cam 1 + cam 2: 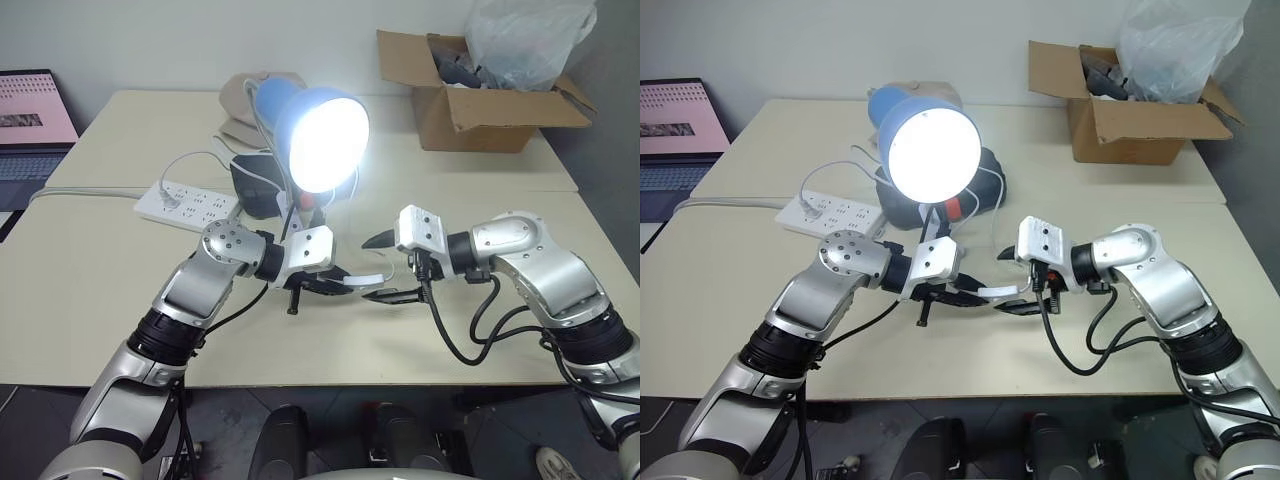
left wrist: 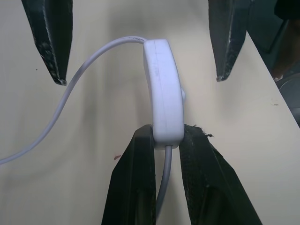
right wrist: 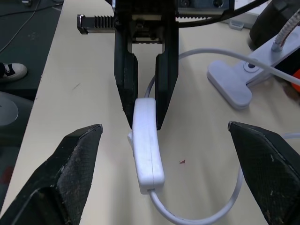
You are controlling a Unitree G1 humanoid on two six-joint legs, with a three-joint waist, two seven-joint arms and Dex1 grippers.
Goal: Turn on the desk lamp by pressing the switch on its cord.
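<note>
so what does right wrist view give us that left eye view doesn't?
Right wrist: the white clip base on the table and the switch's side button, up close. Left eye: the lit desk lamp, power strip and cardboard box. Both: left gripper shut on the switch, right gripper with jaws open around it.

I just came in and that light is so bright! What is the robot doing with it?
The robot is working a blue lamp on the table. Its left claw is pinching one end of the little white switch on the lamp's thin cord, holding it up off the table. Its right claw is wide open, with its fingers on either side of the switch, not touching it. The lamp is shining, so it looks like the job is done.
</note>
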